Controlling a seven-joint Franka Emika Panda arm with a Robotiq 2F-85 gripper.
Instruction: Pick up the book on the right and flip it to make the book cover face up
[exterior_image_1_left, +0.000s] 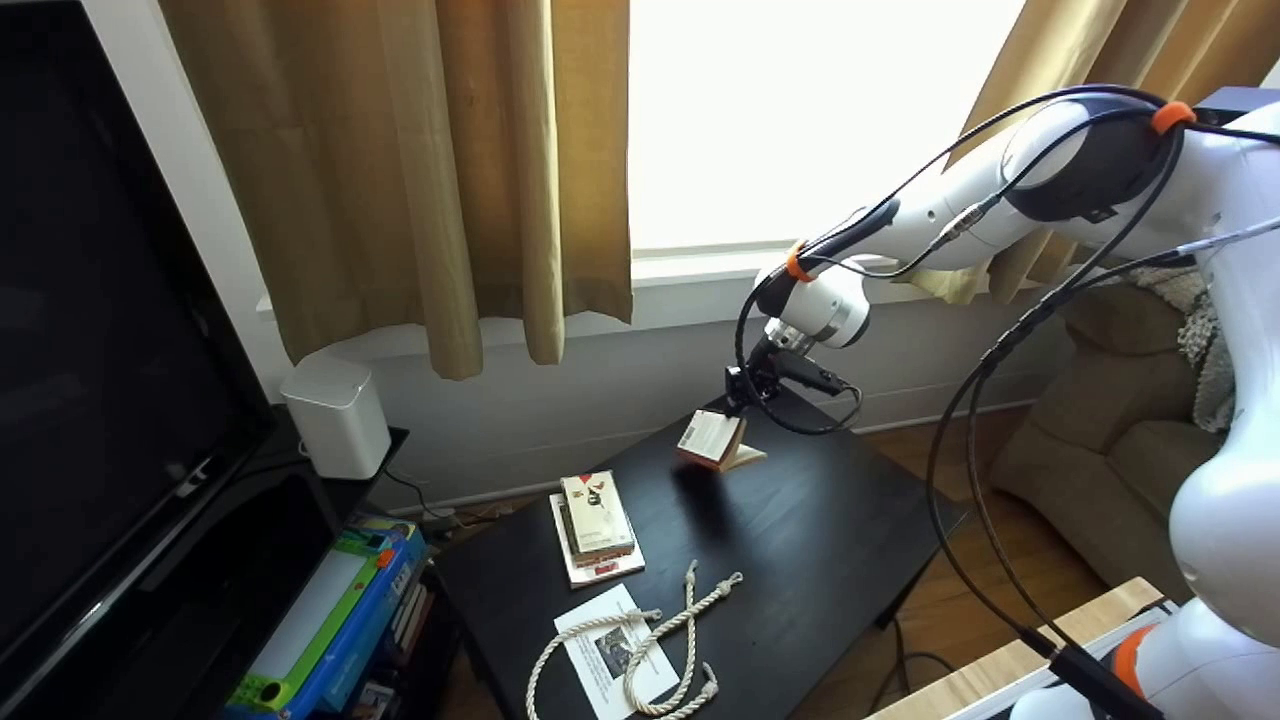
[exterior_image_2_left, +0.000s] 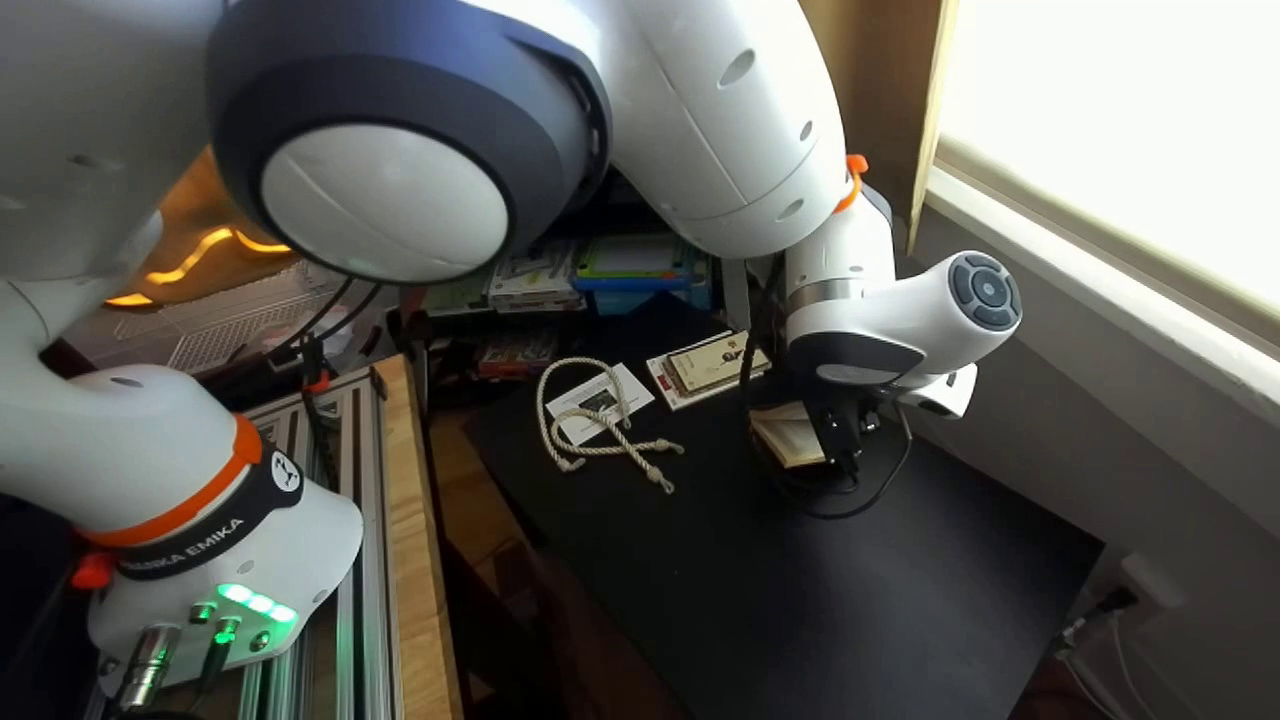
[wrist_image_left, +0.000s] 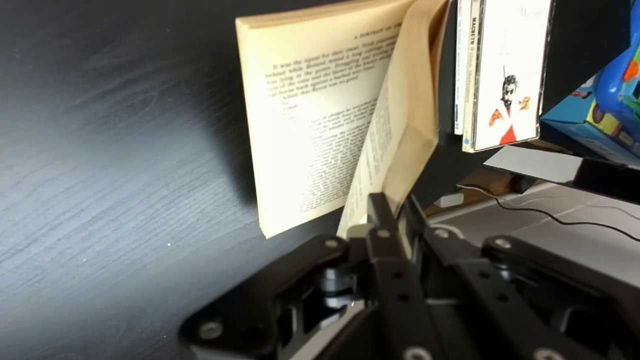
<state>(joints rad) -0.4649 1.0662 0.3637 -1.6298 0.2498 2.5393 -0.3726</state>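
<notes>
The gripper (wrist_image_left: 395, 202), jaws nearly together, pinches part of the book (wrist_image_left: 320, 135), splayed above the table (wrist_image_left: 125, 125) toward eleven o'clock in the wrist view (flip stage, I'd judge); next, turn its cover upward.

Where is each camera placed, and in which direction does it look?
In an exterior view, the camera sits high, facing down across the black table towards the window; the arm enters at right.
In an exterior view, it sits near the arm, facing down over the table; the base shows at left, the arm at top.
In the wrist view, it sits behind the gripper, facing the opened paperback; of the robot, only the gripper shows.
Both exterior views share table, rope and paperback.
</notes>
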